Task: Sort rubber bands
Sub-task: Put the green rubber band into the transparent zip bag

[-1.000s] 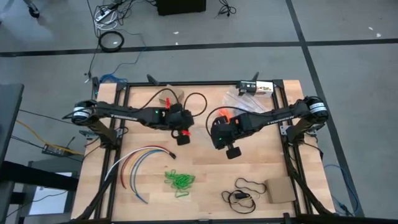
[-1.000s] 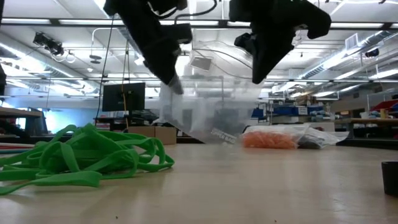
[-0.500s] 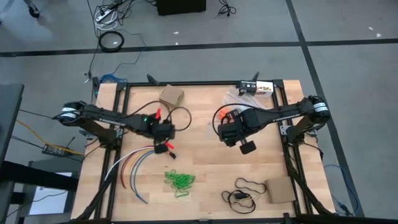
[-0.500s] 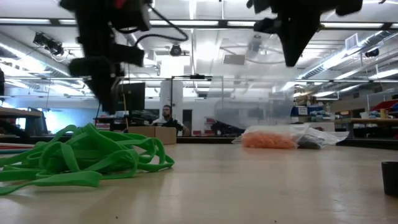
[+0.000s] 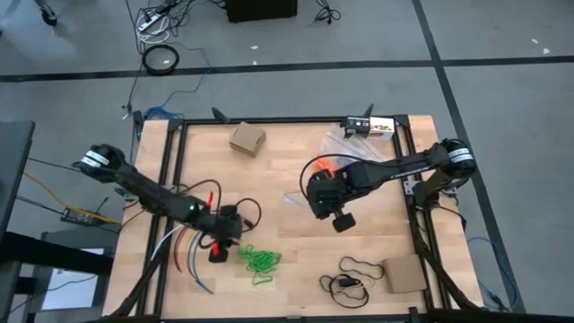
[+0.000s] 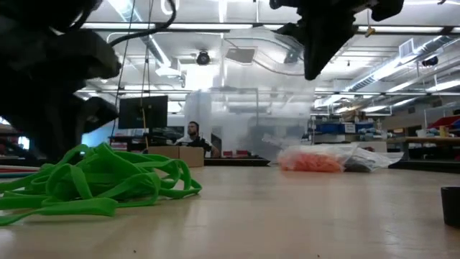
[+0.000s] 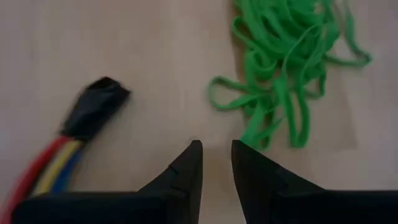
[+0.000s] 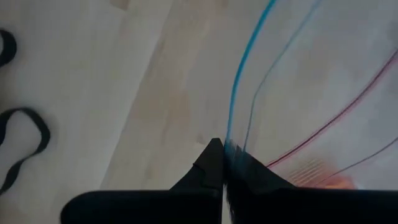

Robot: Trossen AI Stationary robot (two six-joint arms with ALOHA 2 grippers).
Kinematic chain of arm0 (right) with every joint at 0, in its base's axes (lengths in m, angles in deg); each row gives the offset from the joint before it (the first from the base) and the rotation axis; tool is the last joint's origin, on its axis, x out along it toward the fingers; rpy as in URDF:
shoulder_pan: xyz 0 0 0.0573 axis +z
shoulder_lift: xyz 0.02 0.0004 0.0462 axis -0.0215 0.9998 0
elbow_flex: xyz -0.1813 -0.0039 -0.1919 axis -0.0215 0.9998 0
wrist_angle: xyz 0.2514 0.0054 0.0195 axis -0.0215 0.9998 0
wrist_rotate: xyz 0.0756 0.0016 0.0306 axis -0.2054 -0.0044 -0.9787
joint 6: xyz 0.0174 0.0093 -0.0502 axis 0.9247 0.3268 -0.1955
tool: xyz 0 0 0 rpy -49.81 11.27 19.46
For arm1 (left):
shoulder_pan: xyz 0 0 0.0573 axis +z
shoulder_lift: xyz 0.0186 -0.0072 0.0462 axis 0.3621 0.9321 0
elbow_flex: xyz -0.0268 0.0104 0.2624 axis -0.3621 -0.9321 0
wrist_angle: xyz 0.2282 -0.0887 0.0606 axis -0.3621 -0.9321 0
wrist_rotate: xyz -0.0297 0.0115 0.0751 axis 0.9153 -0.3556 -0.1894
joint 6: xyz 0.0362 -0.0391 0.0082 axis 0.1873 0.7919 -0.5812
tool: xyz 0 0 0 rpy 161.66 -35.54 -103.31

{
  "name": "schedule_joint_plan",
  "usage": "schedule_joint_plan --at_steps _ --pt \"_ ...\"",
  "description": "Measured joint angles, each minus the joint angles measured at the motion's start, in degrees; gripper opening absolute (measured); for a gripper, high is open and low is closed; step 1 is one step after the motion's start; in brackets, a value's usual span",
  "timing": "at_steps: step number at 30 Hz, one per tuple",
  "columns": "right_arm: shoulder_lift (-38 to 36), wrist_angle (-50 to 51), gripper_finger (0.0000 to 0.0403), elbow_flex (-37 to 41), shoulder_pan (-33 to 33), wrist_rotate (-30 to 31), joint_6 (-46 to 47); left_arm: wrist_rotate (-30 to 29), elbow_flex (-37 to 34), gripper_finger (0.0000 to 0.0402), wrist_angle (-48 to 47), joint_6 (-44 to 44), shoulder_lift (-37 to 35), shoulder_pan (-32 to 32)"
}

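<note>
The green rubber bands (image 5: pixel 258 260) lie in a loose heap near the table's near edge, close up in the low view (image 6: pixel 93 183) and in the left wrist view (image 7: pixel 289 62). My left gripper (image 5: pixel 220 250) (image 7: pixel 216 158) hangs low just left of that heap, fingers a little apart, holding nothing. My right gripper (image 5: pixel 328 205) (image 8: pixel 224 155) is above the table's middle, shut on a clear zip bag (image 5: pixel 299 194). Orange bands sit inside another clear bag (image 6: pixel 316 160) lying on the table's far right part (image 5: pixel 345 144). My right gripper pinches the clear bag by its zip edge with the blue line (image 8: pixel 232 138), between the two fingers. The bag spreads away from the fingers over the table, faint and see-through in the low view (image 6: pixel 244 122). Whether its lower part touches the table, I cannot tell.
A bundle of coloured cables (image 5: pixel 193 238) with a black taped end (image 7: pixel 96 109) lies right beside my left gripper. A small cardboard box (image 5: pixel 247 139) sits at the far side. A thin black cord loop (image 5: pixel 354 274) and a cardboard piece (image 5: pixel 404 274) lie near right.
My left gripper has swung from the table's middle toward the near left, and dropped low beside the green heap. The clear bag still hangs from my right gripper alone, which has stayed about mid-table.
</note>
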Motion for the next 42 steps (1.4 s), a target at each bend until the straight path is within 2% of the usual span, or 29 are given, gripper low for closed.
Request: schedule_joint_plan --at_steps 9,20,29,37,40,42 --pt "0.02 -2.24 0.0000 2.65 -0.04 -1.38 3.26 0.32 -5.16 0.0092 12.61 2.82 0.05 -0.44" --pt "0.00 -3.65 0.0000 4.76 -0.04 -2.08 4.41 3.85 -5.40 0.0092 12.37 4.20 0.05 -0.44" --pt "0.00 -5.20 0.0000 4.76 -0.04 -2.29 4.48 1.18 -5.40 0.0092 13.14 2.24 2.13 -0.44" --pt "0.00 -5.53 0.0000 4.76 0.04 -2.25 4.65 2.66 -5.40 0.0091 17.49 2.28 5.62 -0.44" --pt "0.00 -5.57 0.0000 4.76 0.07 -2.25 4.65 3.47 -5.40 0.0072 17.86 2.46 5.32 -0.44" --pt "0.00 -5.56 0.0000 4.76 0.07 -2.25 4.65 4.86 -5.13 0.0038 17.55 2.52 5.17 -0.47"
